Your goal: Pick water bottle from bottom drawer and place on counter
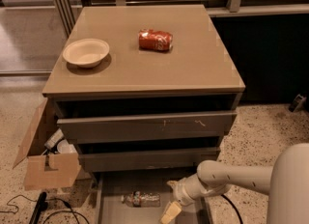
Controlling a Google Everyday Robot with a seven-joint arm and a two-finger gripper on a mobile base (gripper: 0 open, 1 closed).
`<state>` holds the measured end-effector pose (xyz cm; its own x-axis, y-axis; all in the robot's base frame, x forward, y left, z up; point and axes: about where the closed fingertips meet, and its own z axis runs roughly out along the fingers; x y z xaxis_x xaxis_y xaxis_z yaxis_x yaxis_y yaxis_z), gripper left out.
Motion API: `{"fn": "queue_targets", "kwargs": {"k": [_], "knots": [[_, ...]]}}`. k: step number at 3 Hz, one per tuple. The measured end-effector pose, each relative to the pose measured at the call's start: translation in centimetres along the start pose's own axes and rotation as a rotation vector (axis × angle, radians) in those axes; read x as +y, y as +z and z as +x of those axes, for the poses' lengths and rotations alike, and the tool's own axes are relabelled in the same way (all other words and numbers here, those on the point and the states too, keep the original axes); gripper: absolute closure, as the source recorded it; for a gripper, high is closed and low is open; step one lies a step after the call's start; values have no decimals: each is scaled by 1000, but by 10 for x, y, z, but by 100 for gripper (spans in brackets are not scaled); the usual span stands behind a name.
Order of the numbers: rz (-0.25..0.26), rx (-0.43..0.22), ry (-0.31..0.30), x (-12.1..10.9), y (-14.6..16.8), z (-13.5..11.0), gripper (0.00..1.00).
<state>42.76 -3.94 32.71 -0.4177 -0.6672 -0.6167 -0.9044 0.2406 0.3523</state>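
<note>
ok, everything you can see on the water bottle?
The water bottle is small, clear plastic, with a dark label band around its middle. It lies on its side on the grey floor of the open bottom drawer, long axis left-right. The gripper hangs just right of it in view, apparently not touching.

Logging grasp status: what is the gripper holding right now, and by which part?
Nothing. The gripper hangs over the bottom drawer; the water bottle lies on the drawer floor beside it, not touching.
</note>
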Motion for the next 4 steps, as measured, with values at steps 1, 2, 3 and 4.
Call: {"fn": "queue_targets", "kwargs": {"k": [1,2,3,4], "knots": [[44,-40,-49,-2,4,-15,0],[123,-126,-116,-1,-19,-44,0],[110,-114,-109,-1,-14,-41,0],[110,-114,-110,-1,-14,-41,0]]}}
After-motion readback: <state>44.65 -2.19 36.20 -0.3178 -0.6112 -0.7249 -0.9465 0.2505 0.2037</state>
